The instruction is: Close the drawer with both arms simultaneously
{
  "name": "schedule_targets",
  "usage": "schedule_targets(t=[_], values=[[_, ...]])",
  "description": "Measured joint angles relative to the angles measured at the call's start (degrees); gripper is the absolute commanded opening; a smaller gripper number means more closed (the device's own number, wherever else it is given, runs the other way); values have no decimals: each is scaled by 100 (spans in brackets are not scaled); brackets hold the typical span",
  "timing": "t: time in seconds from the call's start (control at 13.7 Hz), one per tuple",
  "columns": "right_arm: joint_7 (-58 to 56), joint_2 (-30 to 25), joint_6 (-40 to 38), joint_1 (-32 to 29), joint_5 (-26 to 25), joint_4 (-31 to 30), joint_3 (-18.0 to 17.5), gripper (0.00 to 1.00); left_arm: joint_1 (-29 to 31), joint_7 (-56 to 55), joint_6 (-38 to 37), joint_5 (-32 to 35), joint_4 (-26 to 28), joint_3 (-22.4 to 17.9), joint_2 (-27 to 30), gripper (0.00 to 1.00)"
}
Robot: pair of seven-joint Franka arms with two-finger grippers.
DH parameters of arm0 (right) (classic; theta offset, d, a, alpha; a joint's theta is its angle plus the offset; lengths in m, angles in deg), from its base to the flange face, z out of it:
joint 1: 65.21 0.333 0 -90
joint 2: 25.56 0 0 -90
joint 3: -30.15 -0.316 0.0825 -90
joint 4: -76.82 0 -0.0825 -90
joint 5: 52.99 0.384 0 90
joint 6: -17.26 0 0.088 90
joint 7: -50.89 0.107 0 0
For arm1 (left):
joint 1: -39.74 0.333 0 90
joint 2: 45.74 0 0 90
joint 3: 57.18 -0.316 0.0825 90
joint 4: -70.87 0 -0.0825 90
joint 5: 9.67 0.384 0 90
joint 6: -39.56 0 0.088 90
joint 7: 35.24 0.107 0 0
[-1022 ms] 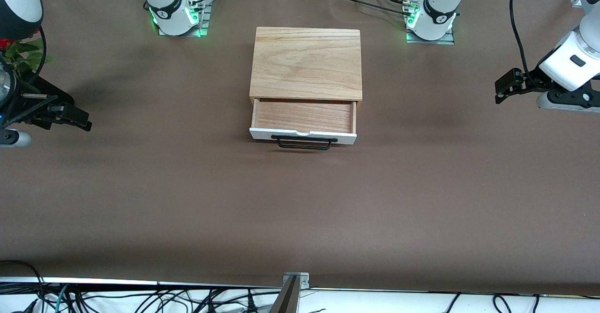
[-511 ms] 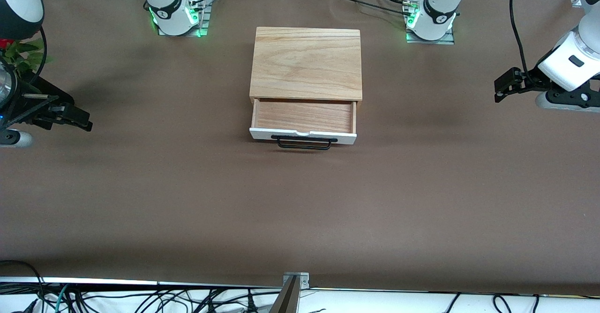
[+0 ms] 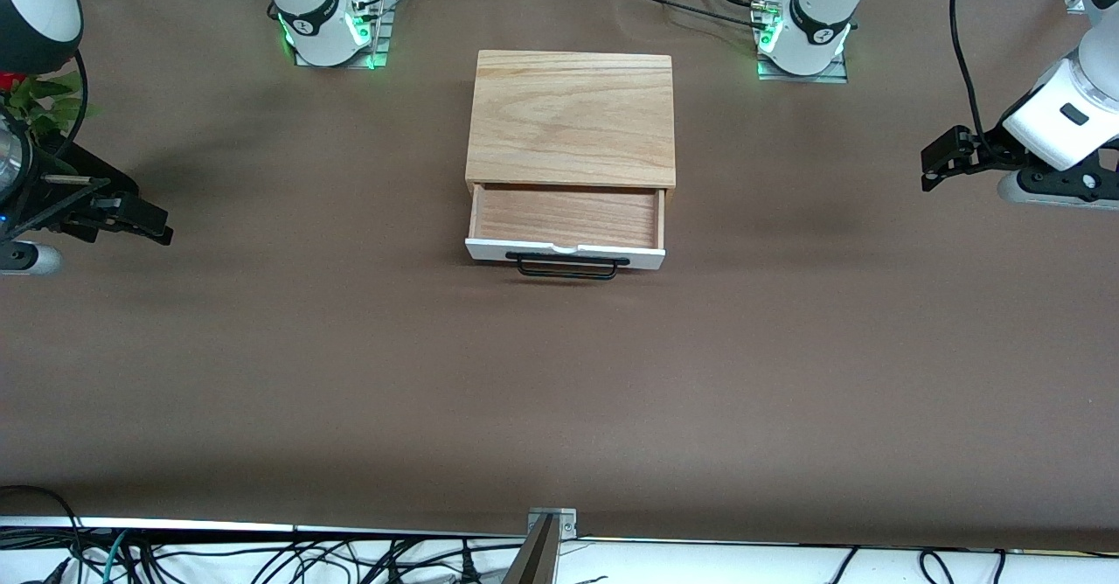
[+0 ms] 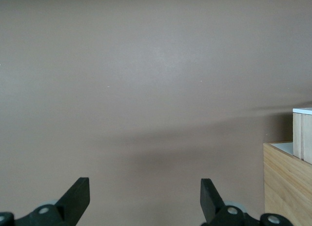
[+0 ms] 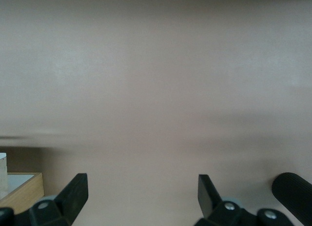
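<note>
The light-oak box (image 3: 570, 116) stands at the table's middle, between the two arm bases. Its drawer (image 3: 566, 217) is pulled out toward the front camera and holds nothing, with its white front panel (image 3: 489, 250) and black wire handle (image 3: 566, 267) nearest the camera. My left gripper (image 3: 932, 164) is open above the table at the left arm's end, well apart from the box. In the left wrist view it (image 4: 144, 189) is open over bare table, with the box (image 4: 287, 182) at the edge. My right gripper (image 3: 153, 221) is open at the right arm's end; the right wrist view (image 5: 141, 184) shows the same.
The brown table cover (image 3: 559, 392) spreads wide around the box. A green plant (image 3: 39, 99) stands at the right arm's end. Cables (image 3: 262, 558) lie past the table's edge nearest the camera. A black ribbed cylinder (image 5: 292, 192) shows beside the right gripper.
The left gripper has not visibly moved. The right gripper and the drawer have not visibly moved.
</note>
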Motion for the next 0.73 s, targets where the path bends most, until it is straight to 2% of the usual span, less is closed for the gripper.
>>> schedule_targets(t=[0.73], values=[[0,0,0,0,0,0,-2,100,0,0,-25,-63,11,2,0,100]])
